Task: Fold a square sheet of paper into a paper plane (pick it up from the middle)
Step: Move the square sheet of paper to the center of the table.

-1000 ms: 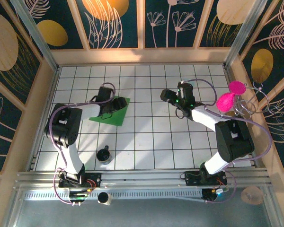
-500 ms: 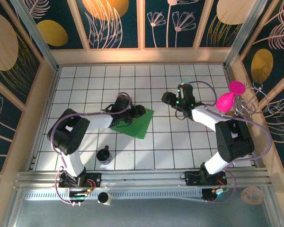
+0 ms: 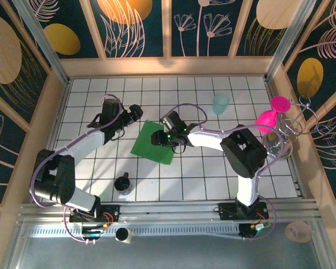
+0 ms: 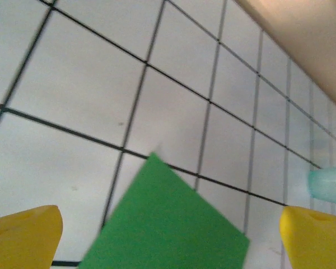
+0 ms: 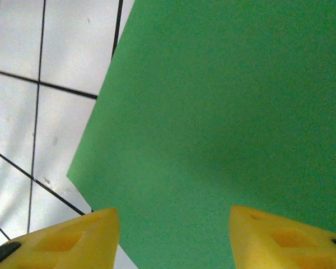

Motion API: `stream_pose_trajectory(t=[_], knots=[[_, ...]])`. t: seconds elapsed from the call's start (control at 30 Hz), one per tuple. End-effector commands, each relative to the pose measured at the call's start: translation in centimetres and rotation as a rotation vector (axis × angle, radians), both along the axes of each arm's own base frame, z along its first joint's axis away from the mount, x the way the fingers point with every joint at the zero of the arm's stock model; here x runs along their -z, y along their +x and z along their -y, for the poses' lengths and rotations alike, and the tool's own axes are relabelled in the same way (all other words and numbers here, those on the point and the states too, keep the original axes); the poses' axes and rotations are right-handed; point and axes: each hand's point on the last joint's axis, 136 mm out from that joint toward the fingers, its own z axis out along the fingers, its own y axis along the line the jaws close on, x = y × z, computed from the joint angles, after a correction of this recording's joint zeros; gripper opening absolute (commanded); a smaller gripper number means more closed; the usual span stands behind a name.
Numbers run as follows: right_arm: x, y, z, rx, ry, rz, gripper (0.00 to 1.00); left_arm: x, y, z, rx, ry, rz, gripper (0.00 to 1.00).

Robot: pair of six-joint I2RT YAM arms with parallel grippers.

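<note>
Square sheet of paper (image 3: 148, 147) flat on desk (image 3: 204, 174), centre, unfolded. Right end effector (image 5: 173, 238) low over it, fingers apart, nothing pinched. Left end effector (image 4: 171, 238) just beyond sheet's far corner, wide open, empty. Risk: fingers skid on thin flat sheet, so paper slides or crumples off-centre.

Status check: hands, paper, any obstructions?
Left hand open, beside the square sheet of paper. Right hand open, over the sheet. Sheet flat, unfolded. Teal cup well clear.
</note>
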Motion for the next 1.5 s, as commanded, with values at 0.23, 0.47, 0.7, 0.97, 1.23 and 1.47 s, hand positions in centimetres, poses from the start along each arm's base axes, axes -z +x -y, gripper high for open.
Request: stream_pose_trajectory(t=[0.23, 0.47, 0.7, 0.97, 1.23, 1.47], knots=[[2.7, -5.1, -0.8, -0.214, -0.14, -0.086, 0.53, 1.6, -0.8, -1.3, 0.022, 0.097, -0.025, 0.99], [4.6, -6.2, 1.9, -0.23, -0.231, -0.111, 0.53, 0.5, -0.7, -1.3, 0.036, 0.106, 0.029, 0.99], [5.6, -6.8, 8.3, -0.242, -0.428, -0.065, 0.52, 0.0, -0.8, -0.1, 0.125, 0.108, 0.016, 0.98], [-2.7, -1.3, 9.1, 0.072, -0.136, 0.057, 0.62, 0.7, -2.1, 3.0, 0.241, 0.046, -0.043, 0.87], [-2.1, 0.9, 12.1, 0.387, 0.045, -0.098, 0.54, 2.9, -4.0, 11.2, 0.443, 0.083, -0.127, 0.78], [0.8, 1.2, 12.4, 0.437, -0.002, -0.181, 0.43, 5.3, -4.8, 15.2, 0.539, 0.072, -0.18, 0.71]])
